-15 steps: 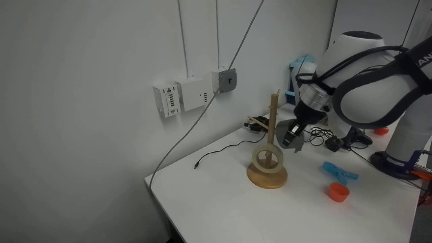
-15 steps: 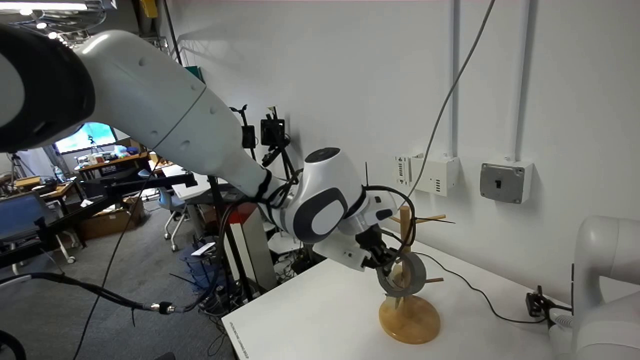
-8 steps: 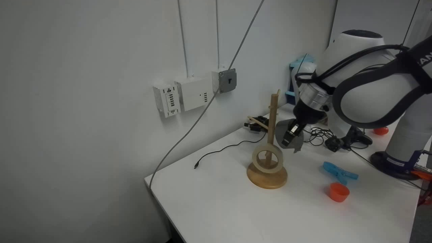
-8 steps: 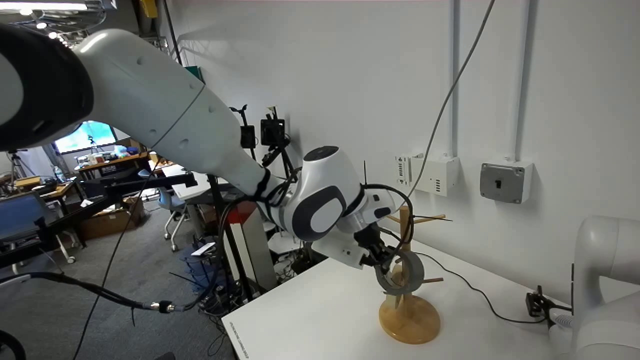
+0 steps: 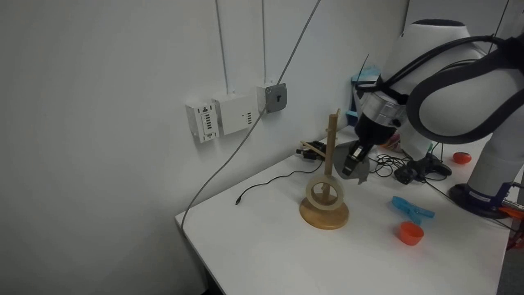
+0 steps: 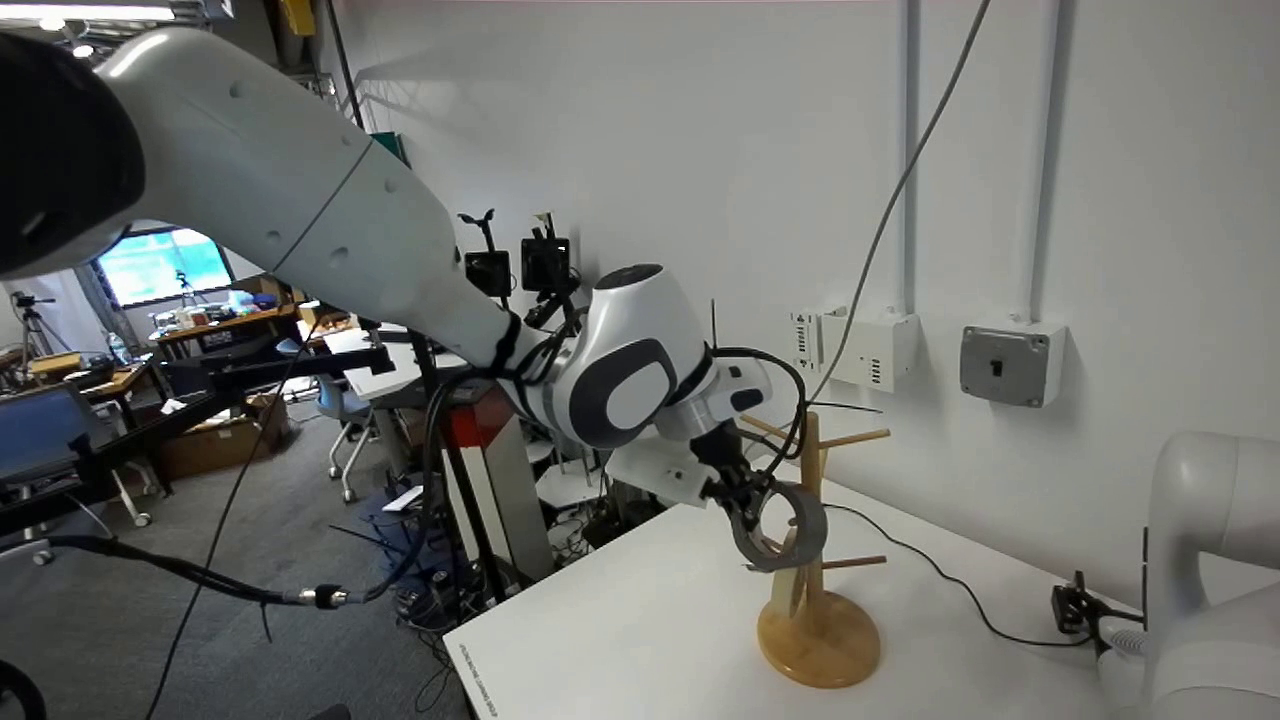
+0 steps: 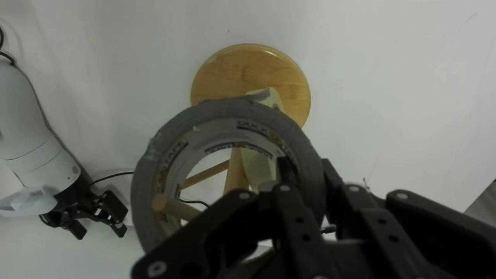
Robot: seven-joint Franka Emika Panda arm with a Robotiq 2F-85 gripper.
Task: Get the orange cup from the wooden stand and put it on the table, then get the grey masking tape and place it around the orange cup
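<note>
The orange cup (image 5: 410,233) stands upright on the white table (image 5: 266,262), apart from the wooden stand (image 5: 323,219). The stand's base also shows in the wrist view (image 7: 232,73). My gripper (image 7: 308,166) is shut on the rim of the grey masking tape (image 7: 145,193), one finger inside the ring and one outside. The tape hangs above the table beside the stand's post in both exterior views (image 5: 340,157) (image 6: 812,530). A wooden peg (image 7: 159,202) crosses the ring's opening in the wrist view; I cannot tell whether it passes through. The cup is out of the wrist view.
A beige tape roll (image 5: 312,196) leans low on the stand. A blue clamp (image 5: 409,209) lies beside the cup. Black cables and a controller (image 5: 425,168) lie behind, near a red round item (image 5: 461,158). Another robot arm (image 6: 1220,540) stands at the side, near the wall.
In an exterior view, my arm, with the tape in the gripper, has shifted up and to the left, away from the post. The cup and the stand have not moved.
</note>
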